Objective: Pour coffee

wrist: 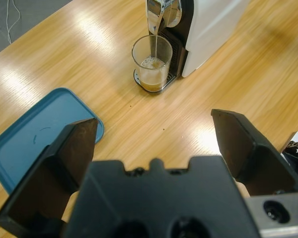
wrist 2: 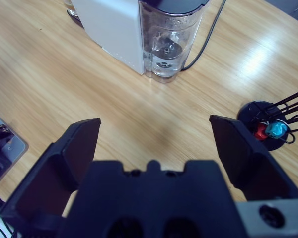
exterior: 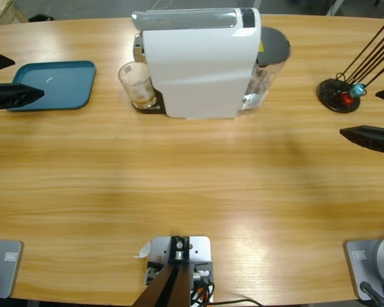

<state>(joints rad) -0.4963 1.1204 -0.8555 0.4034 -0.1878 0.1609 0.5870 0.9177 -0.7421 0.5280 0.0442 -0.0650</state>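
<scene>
Coffee (wrist: 153,85) is streaming, it seems, into the glass (wrist: 152,61) under the machine's spout (wrist: 156,20); both tools, left (wrist: 156,144) and right (wrist 2: 154,144), wait wide apart, empty. Best wait till dripping stops.

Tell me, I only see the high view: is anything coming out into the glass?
Observer: Yes. The left wrist view shows a thin stream falling from the spout into the glass.
Operator: How much coffee is in there?
Observer: Just a shallow amber layer of coffee at the bottom.
Operator: Are my claws holding anything?
Observer: No. The wrist views show the left claw and the right claw open wide and empty.
</scene>
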